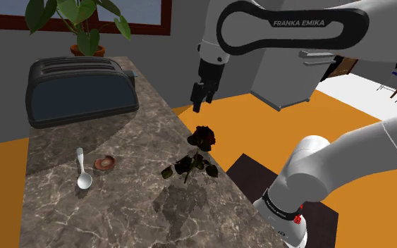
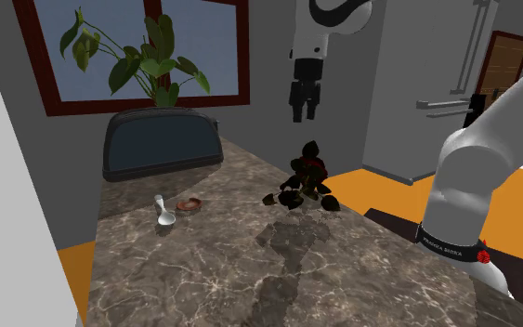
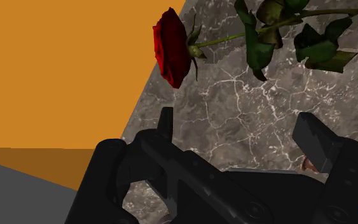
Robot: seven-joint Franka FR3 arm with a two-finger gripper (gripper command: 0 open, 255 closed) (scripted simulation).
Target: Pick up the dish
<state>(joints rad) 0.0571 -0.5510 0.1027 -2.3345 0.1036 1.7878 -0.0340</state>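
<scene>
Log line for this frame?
stage: pre-grasp | gripper: open, empty, raised near rose | dish: on counter beside spoon, not held

**A:** anything crowding the dish (image 1: 105, 163)?

**B:** spoon (image 1: 82, 172) just beside it, toaster (image 1: 77, 88) well behind. Rose (image 1: 202, 139) lies by the counter (image 1: 140, 211) edge, roughly under the gripper (image 1: 199, 104). Bare counter between rose and dish, and it's open from above.
</scene>
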